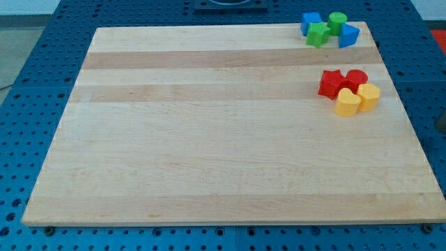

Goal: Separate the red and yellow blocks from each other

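A red star-shaped block [331,84] and a red round block [356,79] sit side by side near the view's right edge of the wooden board [209,139]. Two yellow blocks touch them from below: a rounded one [347,102] and a hexagonal one [368,95]. All four form one tight cluster. My tip shows partly at the view's right edge, off the board, to the right of and slightly below the blocks.
At the board's top right corner sit a blue block [311,22], a green star-like block [318,34], a green round block [337,22] and a blue triangular block [348,35], close together. A blue perforated table [42,84] surrounds the board.
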You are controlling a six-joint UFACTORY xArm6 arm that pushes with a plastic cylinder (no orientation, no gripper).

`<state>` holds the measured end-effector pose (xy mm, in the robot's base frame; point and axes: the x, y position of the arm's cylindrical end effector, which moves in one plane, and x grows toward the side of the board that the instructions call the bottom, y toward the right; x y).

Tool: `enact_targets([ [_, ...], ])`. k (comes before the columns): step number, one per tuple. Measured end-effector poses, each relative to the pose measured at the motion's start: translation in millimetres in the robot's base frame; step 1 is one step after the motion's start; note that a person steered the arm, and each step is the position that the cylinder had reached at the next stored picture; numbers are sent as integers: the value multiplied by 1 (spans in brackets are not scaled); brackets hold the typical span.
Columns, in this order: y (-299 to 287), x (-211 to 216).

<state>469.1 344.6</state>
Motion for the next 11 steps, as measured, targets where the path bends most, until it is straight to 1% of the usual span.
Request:
enact_targets([
  [1, -14, -45],
  [2, -39, -66],
  [4, -72, -83],
  [5, -107, -83],
  [6, -124, -83],
  [7, -116, -90],
  [9, -120, -120],
  [10, -148, -113],
  [11, -182, -70],
])
